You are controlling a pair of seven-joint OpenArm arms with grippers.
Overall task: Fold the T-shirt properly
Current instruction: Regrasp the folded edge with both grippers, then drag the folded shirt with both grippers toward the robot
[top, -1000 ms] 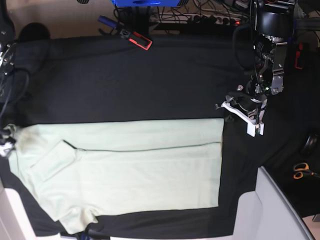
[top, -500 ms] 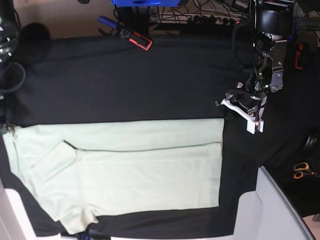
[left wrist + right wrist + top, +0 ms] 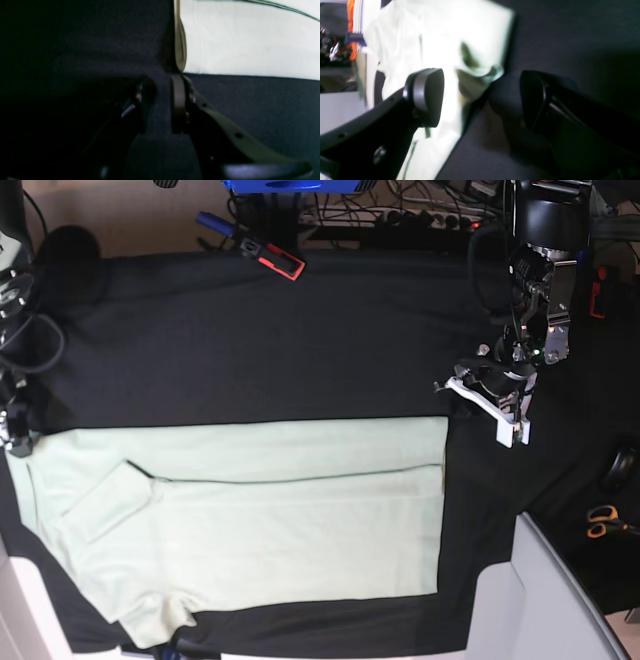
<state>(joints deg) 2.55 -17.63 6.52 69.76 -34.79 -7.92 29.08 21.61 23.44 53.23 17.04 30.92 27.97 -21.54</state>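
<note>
- Presently, the right gripper [image 3: 481,100] is seen with its 2 jaws spread wide and nothing between them; one pad hangs over the pale cloth, the other over the dark cover.
- A bunched corner of the T-shirt [image 3: 480,75] lies just beyond that gap, loose and not grasped.
- The left gripper [image 3: 161,105] is shown with its jaws drawn narrow, only dark cover between them, so no cloth is held there.
- Its fingertips are placed just beside the straight hem corner of the T-shirt [image 3: 250,40]; whether they touch it cannot be told.
- In the base view the left gripper [image 3: 497,408] hangs over the table cover [image 3: 300,340], just off the garment's far right corner.
- The T-shirt [image 3: 250,520] is spread flat along the near half of the table, with 1 lengthwise fold already laid across its upper part and 1 sleeve tucked inward at the left.
- The task is judged to be partly done: the remaining long side and the crosswise folds are not yet made.
- A red and black tool [image 3: 272,257] and scissors [image 3: 603,521] lie well apart from the work.
</note>
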